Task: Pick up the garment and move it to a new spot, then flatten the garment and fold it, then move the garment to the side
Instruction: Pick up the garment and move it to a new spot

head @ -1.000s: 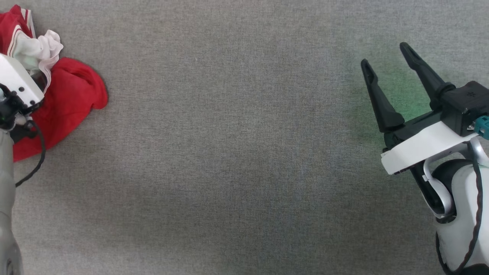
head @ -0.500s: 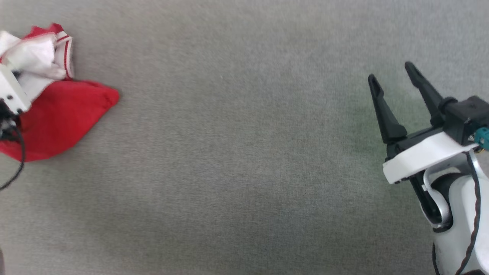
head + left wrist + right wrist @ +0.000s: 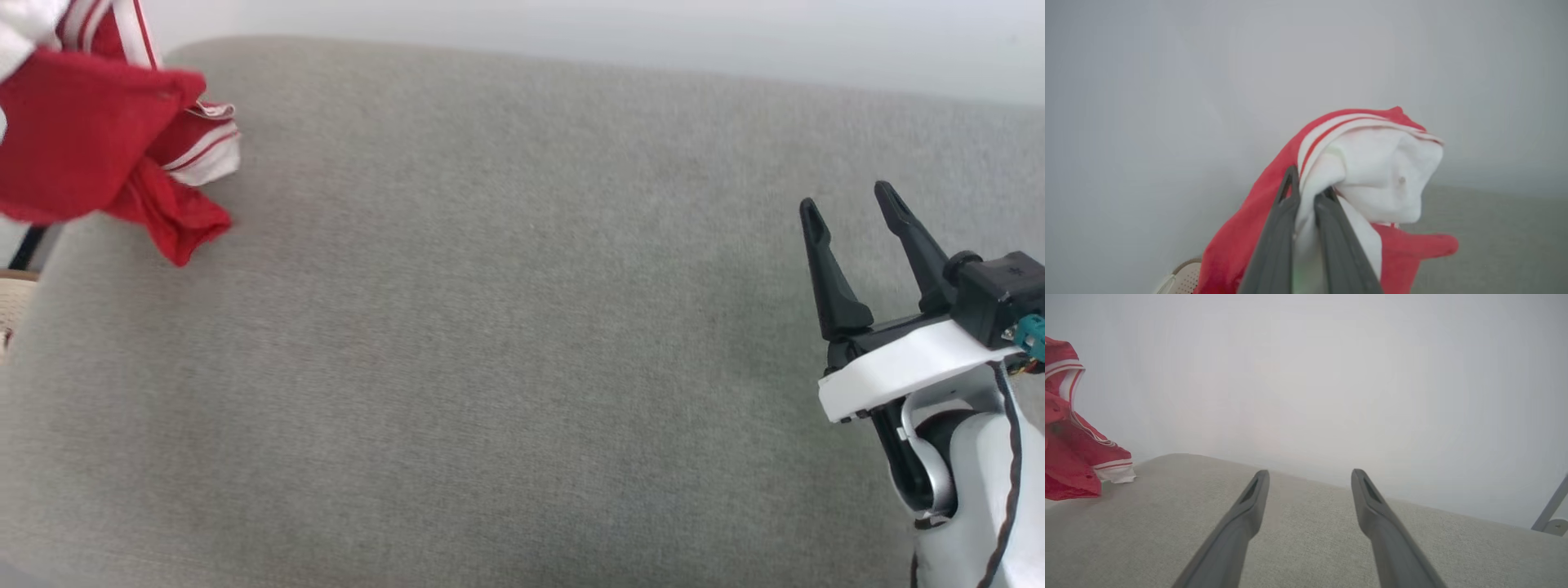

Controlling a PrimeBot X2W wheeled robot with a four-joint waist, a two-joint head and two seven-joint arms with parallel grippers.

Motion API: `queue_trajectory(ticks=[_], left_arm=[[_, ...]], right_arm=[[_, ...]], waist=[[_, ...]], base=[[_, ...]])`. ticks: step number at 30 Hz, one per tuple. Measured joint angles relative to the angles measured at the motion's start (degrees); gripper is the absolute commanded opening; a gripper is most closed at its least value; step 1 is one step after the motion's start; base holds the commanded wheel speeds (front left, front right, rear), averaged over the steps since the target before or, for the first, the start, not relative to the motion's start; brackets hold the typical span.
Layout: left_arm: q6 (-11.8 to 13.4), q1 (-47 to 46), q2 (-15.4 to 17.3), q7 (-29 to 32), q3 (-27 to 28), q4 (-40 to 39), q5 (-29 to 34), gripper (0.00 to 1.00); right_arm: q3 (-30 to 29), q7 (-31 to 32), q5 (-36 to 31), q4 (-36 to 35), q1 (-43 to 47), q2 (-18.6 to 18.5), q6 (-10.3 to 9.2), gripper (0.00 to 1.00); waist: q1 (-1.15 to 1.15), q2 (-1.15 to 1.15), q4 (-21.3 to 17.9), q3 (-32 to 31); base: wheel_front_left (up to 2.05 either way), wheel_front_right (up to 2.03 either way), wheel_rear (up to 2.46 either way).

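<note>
A grey fabric-covered worktop [image 3: 490, 327] runs to a pale wall [image 3: 571, 24]. My left tool [image 3: 1308, 185] is clamped on the garment [image 3: 90, 139], which hangs bunched above the worktop's far left corner; my right tool [image 3: 847, 198] stands spread, empty. It looks soft, light, floppy: I'd take its striped hem next.

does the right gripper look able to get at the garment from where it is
Probably, nothing blocks it: only grey surface lies between the open right gripper and the garment, which hangs from the shut left gripper at the far left. Whether the arm stretches that far is unclear.
</note>
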Motion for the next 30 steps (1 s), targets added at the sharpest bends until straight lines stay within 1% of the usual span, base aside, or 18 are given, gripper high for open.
queue_trajectory(ticks=[3, 6, 12, 13, 15, 20, 26, 30], left_arm=[[0.0, 0.5, 1.1, 0.8, -0.8, -5.1, -0.7, 0.0], [0.0, 1.4, 2.6, 2.9, -1.2, -10.6, -1.3, 0.0], [0.3, 4.6, 5.0, 9.0, -0.9, -24.0, -3.6, 0.0], [1.1, 6.1, 5.7, 11.5, -0.9, -28.9, -4.2, 0.0], [1.9, 7.5, 6.6, 13.9, -1.1, -33.8, -4.4, 0.0], [4.3, 11.1, 7.1, 19.7, -1.6, -45.2, -5.7, 0.0], [6.2, 13.2, 7.0, 25.2, -3.8, -56.0, -6.2, 0.0], [6.8, 14.2, 5.6, 27.3, -5.7, -60.5, -6.7, 0.0]], right_arm=[[-0.5, -0.3, 0.0, 0.2, 0.4, 0.9, 0.0, 1.0], [-1.5, -0.8, 0.0, 0.2, 1.2, 1.2, 0.0, 1.0], [-3.5, -1.5, 0.0, 0.0, 2.3, 2.4, 0.01, 1.0], [-4.4, -1.8, 0.0, -0.1, 2.6, 2.6, 0.0, 1.0], [-5.4, -2.1, -0.4, -0.4, 2.9, 3.1, 0.0, 1.0], [-7.7, -2.5, -0.7, -0.9, 4.3, 4.4, 0.0, 1.0], [-9.5, -2.8, -0.9, -1.2, 4.9, 5.2, 0.0, 1.0], [-10.1, -3.3, -1.0, -1.0, 5.3, 5.7, 0.0, 1.0]], waist=[[0.0, 0.0, 0.5, -1.9], [0.0, 0.0, 0.8, -3.5], [0.0, 0.0, -0.1, -5.3], [0.0, 0.0, -0.8, -5.5], [0.0, 0.0, -1.6, -5.7], [0.0, 0.0, -4.4, -6.2], [0.0, 0.0, -9.1, -6.2], [0.0, 0.0, -12.8, -6.1]], base=[[0.0, 0.0, 0.0], [0.0, 0.0, 0.0], [0.0, 0.0, 0.0], [0.0, 0.0, 0.0], [0.0, 0.0, 0.0], [0.0, 0.0, 0.0], [0.0, 0.0, 0.0], [0.0, 0.0, 0.0]])
